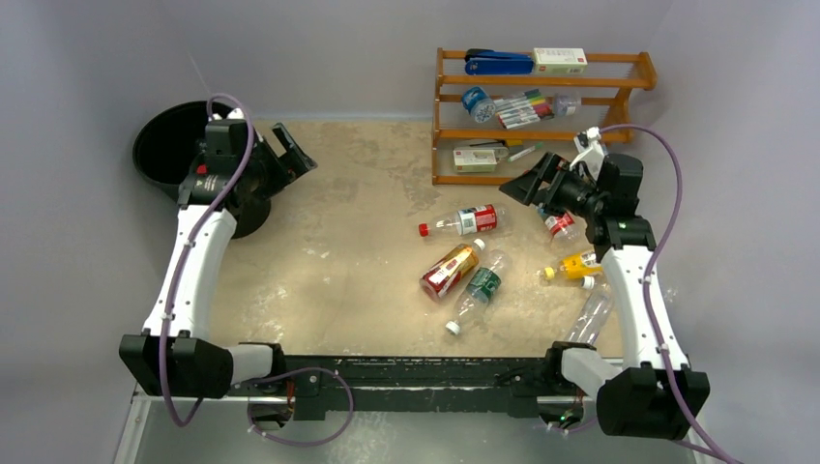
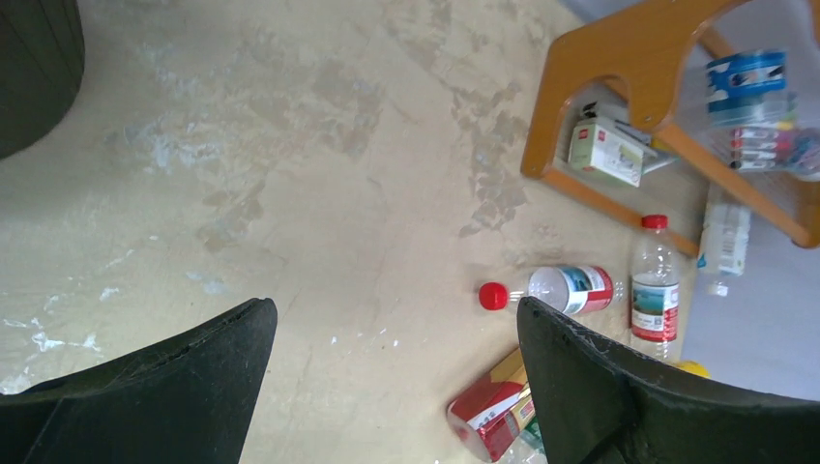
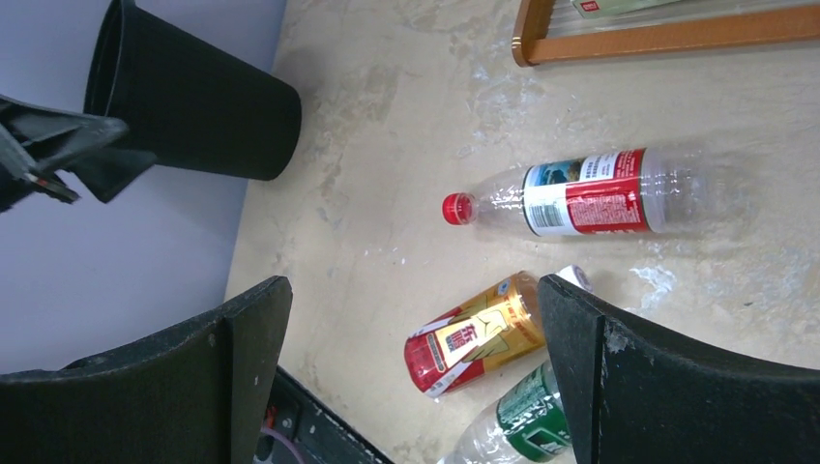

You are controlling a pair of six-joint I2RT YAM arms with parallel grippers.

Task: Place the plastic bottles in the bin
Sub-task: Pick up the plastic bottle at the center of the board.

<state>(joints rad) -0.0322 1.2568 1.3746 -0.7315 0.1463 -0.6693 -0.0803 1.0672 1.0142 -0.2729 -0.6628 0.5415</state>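
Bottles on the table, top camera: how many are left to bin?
6. Red-capped bottle mid-table; amber bottle and green-labelled bottle just nearer; red-labelled bottle partly under the right arm; yellow bottle and clear bottle beside that arm. Others may be hidden behind it.

bin (image 3: 193, 116) matt black plastic; red-capped bottle (image 3: 590, 191) clear glossy plastic; rack (image 2: 619, 48) smooth orange wood; tabletop (image 1: 348, 242) scuffed, blotchy, matt

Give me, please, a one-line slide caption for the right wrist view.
Open right gripper facing a red-capped clear bottle and an amber bottle lying on the table, black bin beyond.
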